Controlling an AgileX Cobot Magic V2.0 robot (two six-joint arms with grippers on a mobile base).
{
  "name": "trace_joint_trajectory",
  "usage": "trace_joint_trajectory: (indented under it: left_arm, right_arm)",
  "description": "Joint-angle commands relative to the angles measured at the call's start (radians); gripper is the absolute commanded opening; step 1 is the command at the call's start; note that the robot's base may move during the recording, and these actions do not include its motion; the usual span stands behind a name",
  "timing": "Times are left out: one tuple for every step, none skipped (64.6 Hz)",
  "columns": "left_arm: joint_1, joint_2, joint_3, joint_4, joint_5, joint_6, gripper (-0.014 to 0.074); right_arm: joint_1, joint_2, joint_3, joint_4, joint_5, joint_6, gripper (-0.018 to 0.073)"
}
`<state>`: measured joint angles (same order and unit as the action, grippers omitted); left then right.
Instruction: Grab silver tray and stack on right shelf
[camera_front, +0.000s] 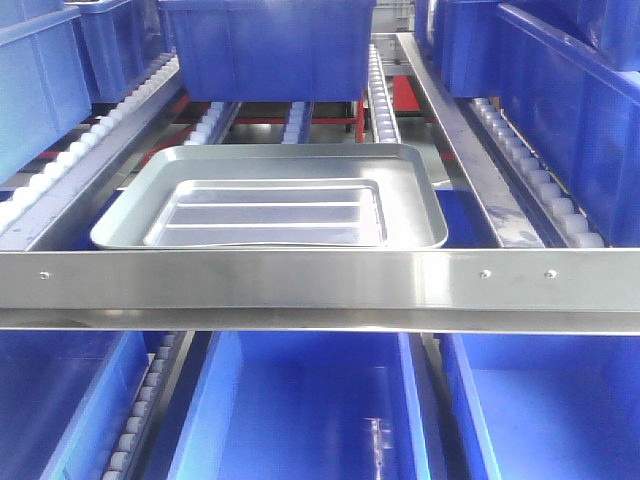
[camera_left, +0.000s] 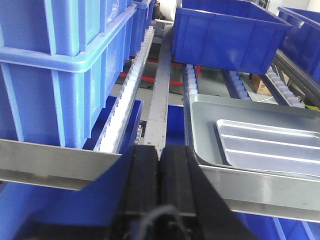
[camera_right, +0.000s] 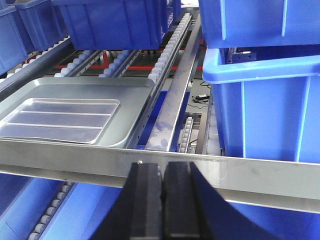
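- Left gripper (camera_left: 160, 187): black, jaws pressed together with only a thin seam between them, holding nothing; it sits just in front of the steel front rail (camera_left: 55, 162), left of the tray.
- Right gripper (camera_right: 162, 200): black, jaws closed against each other, empty; it sits in front of the same rail, right of the tray.
- Silver tray (camera_front: 275, 200): brushed metal, rounded corners, raised rim, two long ridges across its base; it lies flat on the roller lanes in the centre bay of the right shelf (camera_front: 320, 280), directly behind the front rail and free of both grippers.
- Front rail: shiny stainless steel, small screws visible.
- Roller lanes (camera_front: 378, 85): thin rows of small white rollers running back from the rail, on either side of the tray.
- Blue bins (camera_front: 265, 45): large plastic bins behind the tray, on both side lanes and on the level below.
- Writing: no brand, label or lettering can be read on any item.
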<state>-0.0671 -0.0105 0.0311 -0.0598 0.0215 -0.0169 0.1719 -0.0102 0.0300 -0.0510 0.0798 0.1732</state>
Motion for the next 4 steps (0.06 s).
trace_joint_trajectory:
  left_arm:
    - [0.0,-0.014,0.024,-0.009,-0.086,0.002,-0.009]
    - [0.0,-0.014,0.024,-0.009,-0.086,0.002,-0.009]
    - [0.0,-0.014,0.024,-0.009,-0.086,0.002,-0.009]
    - [0.0,-0.014,0.024,-0.009,-0.086,0.002,-0.009]
  right_arm:
    - [-0.003,-0.017,0.0,-0.009,-0.085,0.001,0.0049]
    - [-0.003,-0.017,0.0,-0.009,-0.085,0.001,0.0049]
    - [-0.003,-0.017,0.0,-0.009,-0.085,0.001,0.0049]
    - [-0.003,-0.017,0.0,-0.009,-0.085,0.001,0.0049]
